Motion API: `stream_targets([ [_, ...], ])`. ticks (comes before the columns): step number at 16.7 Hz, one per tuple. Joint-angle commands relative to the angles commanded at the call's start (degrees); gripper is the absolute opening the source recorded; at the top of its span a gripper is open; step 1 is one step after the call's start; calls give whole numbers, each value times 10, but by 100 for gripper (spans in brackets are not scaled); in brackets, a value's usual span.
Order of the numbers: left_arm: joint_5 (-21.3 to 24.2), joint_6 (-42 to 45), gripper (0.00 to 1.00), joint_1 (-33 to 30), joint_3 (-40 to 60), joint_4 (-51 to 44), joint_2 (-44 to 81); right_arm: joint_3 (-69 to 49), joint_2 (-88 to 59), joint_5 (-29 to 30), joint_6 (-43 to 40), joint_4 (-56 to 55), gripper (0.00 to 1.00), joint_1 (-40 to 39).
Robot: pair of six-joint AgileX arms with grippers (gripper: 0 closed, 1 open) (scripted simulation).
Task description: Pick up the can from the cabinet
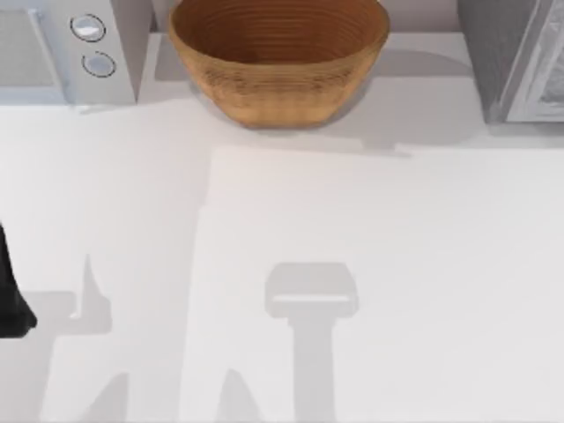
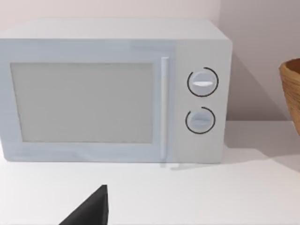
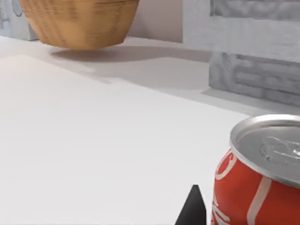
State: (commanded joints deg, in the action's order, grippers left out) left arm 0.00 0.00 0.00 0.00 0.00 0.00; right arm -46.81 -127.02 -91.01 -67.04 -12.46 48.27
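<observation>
A red can (image 3: 255, 178) with a silver top and white lettering stands upright on the white table, very close to the right wrist camera. A black tip of my right gripper (image 3: 192, 210) shows just beside the can's side; whether they touch is unclear. Beyond the can stands the grey cabinet (image 3: 253, 56), also at the table's back right corner (image 1: 515, 62). My left gripper (image 2: 88, 212) shows as a black tip above the table, facing a microwave. A dark part of the left arm (image 1: 11, 300) sits at the table's left edge.
A white microwave (image 1: 66, 44) with two dials stands at the back left, its door shut (image 2: 84, 101). A brown woven basket (image 1: 278, 57) sits at the back middle, with its side in the right wrist view (image 3: 79, 21). The white table (image 1: 352, 229) spreads in front.
</observation>
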Motion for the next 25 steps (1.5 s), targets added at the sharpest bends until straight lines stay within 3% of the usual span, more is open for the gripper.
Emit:
stream_targets([
  [25, 0, 0, 100, 0, 0, 0, 0, -81, 9, 6, -418, 513, 0, -19],
])
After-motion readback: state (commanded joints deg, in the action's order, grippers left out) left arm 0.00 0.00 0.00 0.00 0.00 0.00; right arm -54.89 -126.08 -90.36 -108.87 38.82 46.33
